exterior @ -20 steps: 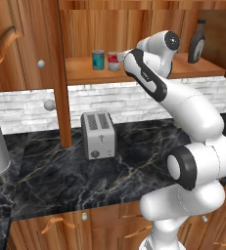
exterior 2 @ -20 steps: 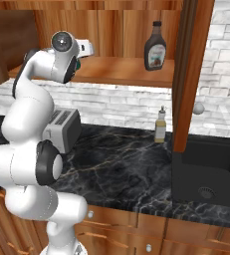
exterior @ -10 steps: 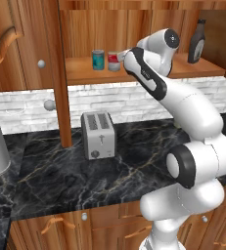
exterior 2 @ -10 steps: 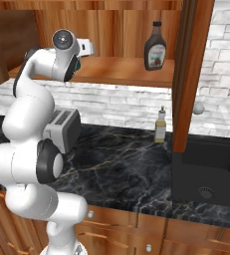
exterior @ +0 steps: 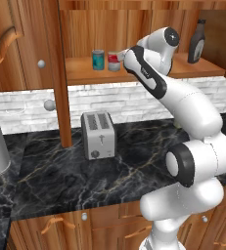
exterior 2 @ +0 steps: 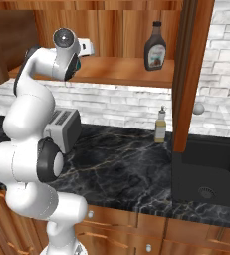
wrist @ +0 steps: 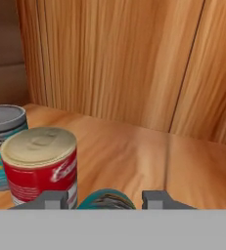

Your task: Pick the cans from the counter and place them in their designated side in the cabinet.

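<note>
Cans stand side by side on the cabinet (exterior: 134,29) shelf: a red can (wrist: 42,165) just beside a teal can (wrist: 2,141) at the left. The gripper (wrist: 104,199) reaches over the same shelf, its fingers open around a third can (wrist: 106,200), a teal one with a silvery top between the tips. Below, a toaster (exterior: 98,135) sits on the black counter (exterior: 56,176).

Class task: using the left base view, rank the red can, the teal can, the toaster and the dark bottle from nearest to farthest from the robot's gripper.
1. red can, on the shelf beside the gripper
2. teal can, just left of it
3. dark bottle, far right on the shelf
4. toaster, down on the counter
</note>
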